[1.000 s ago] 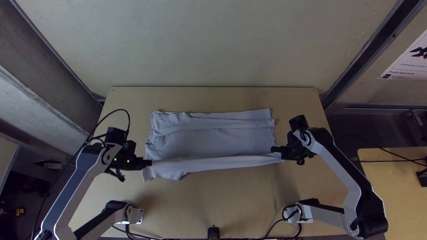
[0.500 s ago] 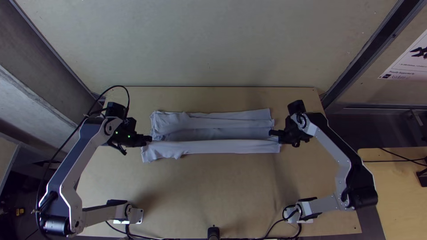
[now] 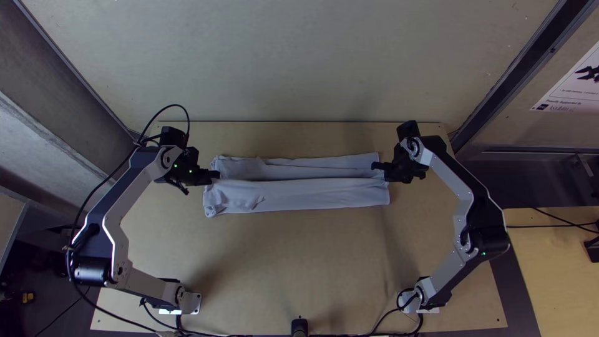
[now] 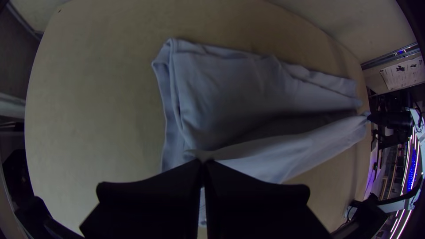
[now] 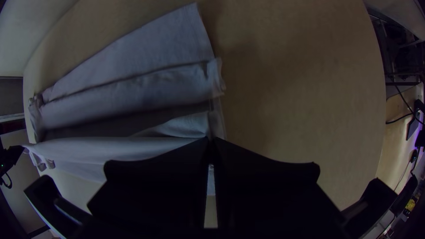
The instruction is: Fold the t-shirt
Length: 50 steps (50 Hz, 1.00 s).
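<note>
- T-shirt [image 3: 299, 195], pale grey-blue fabric: positioned at the centre of the top view on the light wooden tabletop [image 3: 293, 262]; folded lengthwise into a long, narrow strip running left to right.
- Left pincer [image 3: 216, 175], flat, black, wide-fingered: left of centre in the frame — clenched on the cloth at the strip's left end.
- Right pincer [image 3: 375, 166], matching black unit: right of centre — clenched on the cloth at the right end.
- Gripped section: spans between both pincers.
</note>
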Tool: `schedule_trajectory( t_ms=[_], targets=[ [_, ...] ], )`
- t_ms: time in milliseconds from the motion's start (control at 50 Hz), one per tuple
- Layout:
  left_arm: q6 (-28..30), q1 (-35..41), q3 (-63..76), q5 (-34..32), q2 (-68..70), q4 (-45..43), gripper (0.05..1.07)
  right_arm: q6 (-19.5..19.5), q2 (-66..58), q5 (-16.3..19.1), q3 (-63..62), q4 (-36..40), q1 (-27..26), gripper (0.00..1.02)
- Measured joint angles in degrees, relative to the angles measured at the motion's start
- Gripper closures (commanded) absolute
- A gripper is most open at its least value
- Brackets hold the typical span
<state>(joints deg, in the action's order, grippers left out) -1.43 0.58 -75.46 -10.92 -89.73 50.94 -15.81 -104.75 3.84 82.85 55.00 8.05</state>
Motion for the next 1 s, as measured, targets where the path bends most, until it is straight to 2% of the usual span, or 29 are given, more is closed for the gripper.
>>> schedule_trajectory(
  t_ms=[460,700,740,800,840,860,880,900,960,1000],
  targets=[
    [0.20,-0.35,-10.10,0.46,-15.89,-4.90,1.04,0.00,-13.57,-0.39,11.28,-0.61,-0.26,1.00],
    [0.17,-0.37,-9.68,0.61,-20.92,-10.45,1.02,0.02,-15.06,-2.73,12.17,-1.27,0.07,1.00],
    [0.17,-0.33,-9.31,0.63,-20.92,-11.85,0.94,0.02,-15.17,-3.43,12.26,-1.33,0.26,0.99],
    [0.15,-0.33,-8.94,0.63,-20.92,-12.57,0.73,0.00,-15.37,-4.57,12.57,-1.44,0.57,0.88],
    [0.11,-0.33,-8.83,0.63,-20.92,-12.74,0.41,0.02,-15.50,-5.11,12.74,-1.49,0.81,0.85],
    [-0.04,-0.33,-8.72,0.61,-20.92,-12.94,0.20,0.02,-15.54,-5.40,12.79,-1.51,0.87,0.84],
    [-0.04,-0.33,-8.61,0.57,-20.90,-13.03,0.06,0.02,-15.58,-5.84,12.83,-1.64,1.01,0.80],
    [-0.07,-0.33,-8.57,0.35,-20.90,-13.18,0.10,0.02,-15.58,-6.03,12.83,-1.68,1.09,0.75],
    [-0.24,-0.15,-8.37,0.04,-20.52,-13.64,0.10,0.02,-15.58,-7.52,12.83,-1.84,1.36,0.64],
    [-0.28,-0.04,-8.02,-0.22,-20.09,-14.01,0.10,0.02,-15.58,-8.28,12.83,-1.86,1.53,0.54]
  ],
)
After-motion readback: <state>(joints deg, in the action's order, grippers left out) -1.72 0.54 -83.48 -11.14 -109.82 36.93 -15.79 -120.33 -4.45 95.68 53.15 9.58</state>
